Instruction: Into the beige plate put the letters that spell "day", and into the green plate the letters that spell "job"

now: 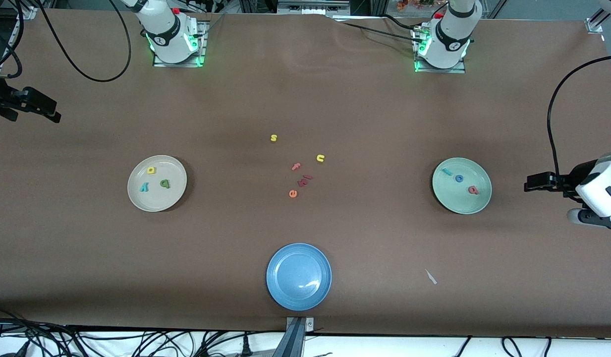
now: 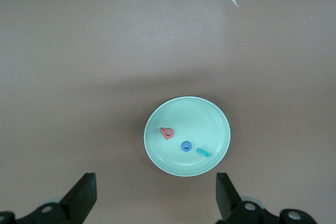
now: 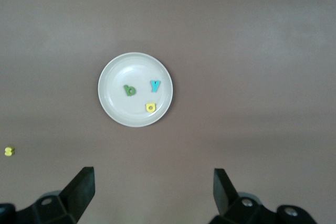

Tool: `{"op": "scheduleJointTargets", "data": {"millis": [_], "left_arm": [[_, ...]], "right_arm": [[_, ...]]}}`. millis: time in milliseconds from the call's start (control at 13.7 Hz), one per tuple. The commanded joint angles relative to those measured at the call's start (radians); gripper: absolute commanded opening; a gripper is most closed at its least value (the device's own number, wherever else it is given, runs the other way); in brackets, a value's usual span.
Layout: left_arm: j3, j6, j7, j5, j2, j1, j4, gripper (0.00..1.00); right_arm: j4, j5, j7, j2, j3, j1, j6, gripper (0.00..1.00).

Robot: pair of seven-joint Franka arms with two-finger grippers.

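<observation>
Blue is the colour of the plate (image 1: 299,276) that sits nearest the front camera, bare, on the brown bench (image 1: 87,248). A small white scrap (image 1: 430,276) lies beside it, toward the left arm's end. Farther from the camera come the two other plates, well apart from each other. The beige plate (image 1: 157,201) sits toward the right arm's end, and in it lie the yellow d (image 1: 151,170), the dark green a (image 1: 165,183) and the teal y (image 1: 144,187), each a little apart from the others. The green plate (image 1: 462,202) sits toward the left arm's end, and in it lie the teal j (image 1: 447,171), the blue o (image 1: 459,178) and the pink b (image 1: 473,189) in a slanting row. Between the two plates, loose on the bench, is a little bunch of letters: an orange e (image 1: 293,194), two dark red bits (image 1: 305,179) I cannot read, and a pink f (image 1: 296,166). A yellow u (image 1: 320,158) lies just beside that bunch, and a yellow s (image 1: 273,138) lies farther still from the camera. The left claw (image 2: 156,195) hangs high up by the green plate, its fingers wide apart and holding nothing. The right claw (image 3: 154,190) hangs high up by the beige plate, its fingers wide apart too, with nothing in them. The left arm waits; the right arm is moving.
</observation>
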State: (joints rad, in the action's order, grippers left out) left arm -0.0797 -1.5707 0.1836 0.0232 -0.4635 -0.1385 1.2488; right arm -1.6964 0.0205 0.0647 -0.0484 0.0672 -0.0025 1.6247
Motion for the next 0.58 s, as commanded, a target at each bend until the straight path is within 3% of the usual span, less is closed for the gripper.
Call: {"op": "scheduleJointTargets", "data": {"millis": [0,510], "left_arm": [[0.006,0.003,0.025,-0.015,0.028,0.002,0.027,1.00],[0.006,0.003,0.028,-0.014,0.028,0.002,0.029,1.00]], "right_arm": [[0.029,0.019,0.014,0.001,-0.029,0.007,-0.028,1.00],[0.027,-0.019,0.000,0.012,-0.046,-0.002,-0.016,1.00]]}}
